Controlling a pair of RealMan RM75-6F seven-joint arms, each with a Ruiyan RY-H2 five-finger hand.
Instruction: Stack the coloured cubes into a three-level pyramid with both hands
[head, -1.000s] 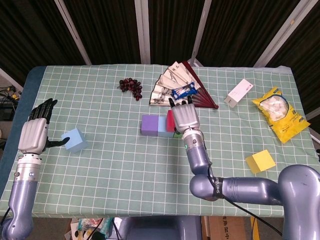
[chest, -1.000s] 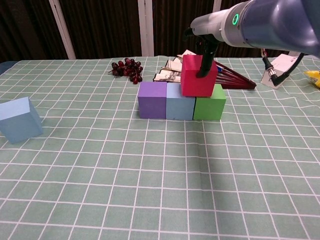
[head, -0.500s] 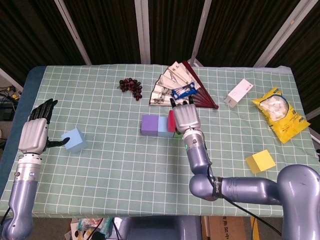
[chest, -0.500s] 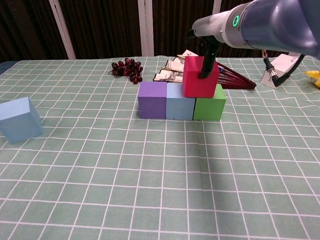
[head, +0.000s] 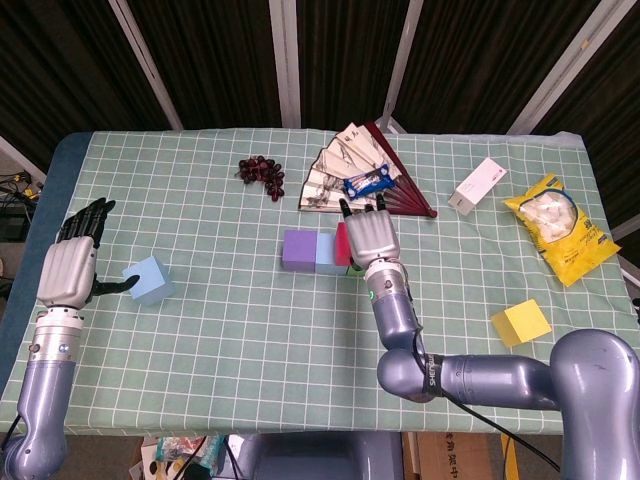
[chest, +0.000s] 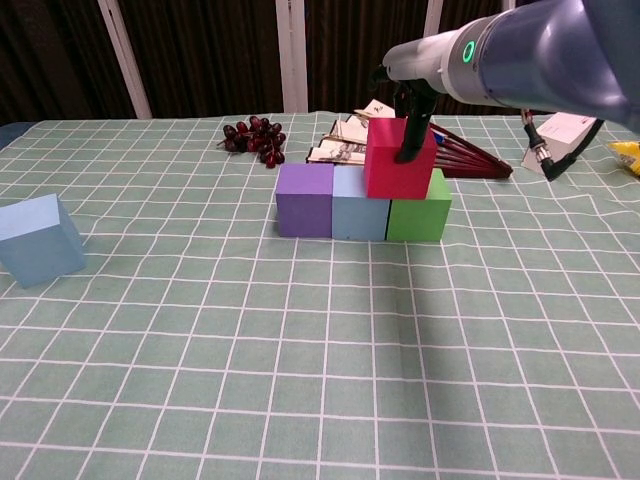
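Observation:
A purple cube (chest: 305, 200), a pale blue cube (chest: 360, 217) and a green cube (chest: 418, 218) stand in a row at mid-table. A red cube (chest: 398, 158) sits on top, straddling the pale blue and green ones. My right hand (head: 370, 235) covers it from above and grips it, with one finger (chest: 412, 128) down its front face. A second pale blue cube (head: 149, 280) lies at the left, also seen in the chest view (chest: 38, 239). My left hand (head: 68, 268) is beside it, fingers straight, thumb tip close to the cube. A yellow cube (head: 521, 322) lies at the right front.
Behind the row lie dark grapes (head: 260, 171), a paper fan (head: 345, 165) and a blue snack packet (head: 368, 184). A white box (head: 477, 185) and a yellow bag (head: 558, 227) are at the back right. The table's left edge is close to my left hand.
The red cube has hardly moved on the pale blue and green cubes, with my right hand still on it. The left hand has not moved.

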